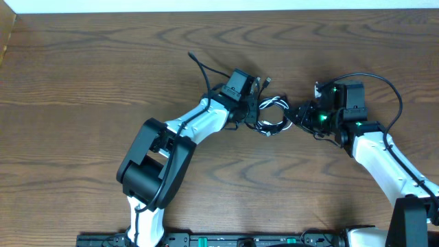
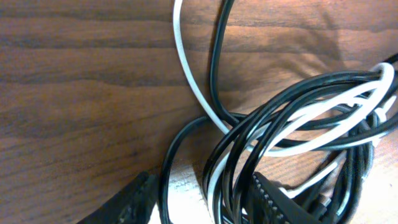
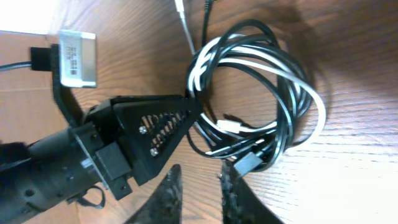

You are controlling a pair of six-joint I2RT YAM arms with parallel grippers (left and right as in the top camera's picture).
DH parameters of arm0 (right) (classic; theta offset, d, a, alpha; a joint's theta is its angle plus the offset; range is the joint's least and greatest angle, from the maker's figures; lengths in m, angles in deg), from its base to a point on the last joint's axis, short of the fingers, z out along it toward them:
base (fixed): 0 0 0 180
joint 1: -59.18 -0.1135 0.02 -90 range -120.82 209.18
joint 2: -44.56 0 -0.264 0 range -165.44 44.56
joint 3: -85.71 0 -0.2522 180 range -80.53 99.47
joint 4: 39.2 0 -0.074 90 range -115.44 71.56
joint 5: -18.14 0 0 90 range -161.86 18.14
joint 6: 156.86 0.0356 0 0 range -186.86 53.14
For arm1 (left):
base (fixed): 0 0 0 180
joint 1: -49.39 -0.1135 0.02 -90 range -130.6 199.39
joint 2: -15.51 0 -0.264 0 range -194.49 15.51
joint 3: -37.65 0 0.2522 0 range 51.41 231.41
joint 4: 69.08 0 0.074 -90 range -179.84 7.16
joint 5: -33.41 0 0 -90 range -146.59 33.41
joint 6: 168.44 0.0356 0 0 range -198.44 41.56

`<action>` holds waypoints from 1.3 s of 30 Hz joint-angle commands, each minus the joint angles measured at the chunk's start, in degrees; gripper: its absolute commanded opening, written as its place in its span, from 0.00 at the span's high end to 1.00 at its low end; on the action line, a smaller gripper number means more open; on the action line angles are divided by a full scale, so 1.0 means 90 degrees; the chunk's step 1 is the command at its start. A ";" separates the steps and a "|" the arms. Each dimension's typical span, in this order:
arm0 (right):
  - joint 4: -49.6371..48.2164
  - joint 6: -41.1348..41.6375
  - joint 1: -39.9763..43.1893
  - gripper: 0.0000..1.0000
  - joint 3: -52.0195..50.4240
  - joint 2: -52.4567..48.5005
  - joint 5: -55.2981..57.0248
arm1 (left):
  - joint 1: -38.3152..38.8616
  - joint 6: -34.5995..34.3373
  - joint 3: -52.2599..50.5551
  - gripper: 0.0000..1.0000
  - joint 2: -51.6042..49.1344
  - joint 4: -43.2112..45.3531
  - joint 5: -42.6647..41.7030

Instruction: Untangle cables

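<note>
Table [image 1: 82,75]: wooden top, carrying both arms' working ends and the cables near its middle.
Left arm [image 1: 199,120]: reaching in from the near left edge, its wrist hanging at the left side of the cables.
Right arm [image 1: 377,147]: reaching in from the near right, its wrist facing the left one across the cables.
Cable bundle [image 1: 273,115]: lying on the table between the two wrists, black and white loops winding through each other in one coil.
Left gripper [image 2: 204,183]: fingers standing apart and straddling several strands of the coil; bare wood is showing beside the strands, so nothing is being pinched.
Right gripper [image 3: 200,171]: fingers sitting a narrow gap apart at the coil's edge, bare wood showing between them, nothing being held.
Black cable [image 2: 214,62]: one tail running out of the coil; the rest is looping round several times.
White cable [image 2: 180,56]: its tail running just beside the black one, then crossing under and over black loops.
Black plug [image 3: 249,163]: lying just at the right gripper's fingertip.
Progress: early, by my reading; only the two tails are lying free, and the coil itself is waiting to be pulled apart.
</note>
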 commanded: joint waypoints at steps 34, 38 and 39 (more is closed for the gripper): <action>0.0012 -0.0024 -0.0068 0.75 0.0087 0.0117 0.1251 | 0.0381 -0.0831 0.0010 0.93 -0.0036 0.0136 -0.0631; -0.0335 0.0277 -0.0228 0.74 0.0087 0.0083 0.1248 | -0.0087 -0.2018 0.0010 0.93 0.0940 -0.0124 -0.1734; -0.0389 0.0325 -0.0245 0.73 0.0087 0.0063 0.1253 | -0.0155 -0.2057 0.0010 0.93 0.1061 -0.0124 -0.1931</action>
